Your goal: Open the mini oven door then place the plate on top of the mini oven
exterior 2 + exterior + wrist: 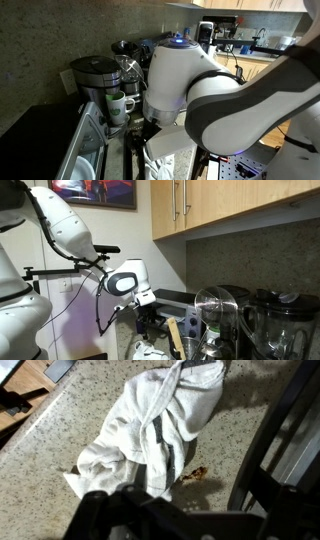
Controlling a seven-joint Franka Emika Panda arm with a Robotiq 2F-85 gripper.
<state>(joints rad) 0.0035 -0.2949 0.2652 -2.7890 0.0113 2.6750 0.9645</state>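
Speckled stone bench (40, 470) with a crumpled white towel (150, 430) lying right under the pincer (135, 515), jaws spread wide, nothing in them. The mini oven (40, 138) sits against the wall, just beside the arm and next to the coffee maker (95, 78).

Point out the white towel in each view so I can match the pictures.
In an exterior view: the towel is the white patch at the bottom edge, left of centre, under the gripper.
In an exterior view: probably the white patch at bottom centre, below the big white arm, partly hidden.
Wrist view: crumpled mid-picture on the speckled counter.
Shared landmark: the gripper, close by the towel.
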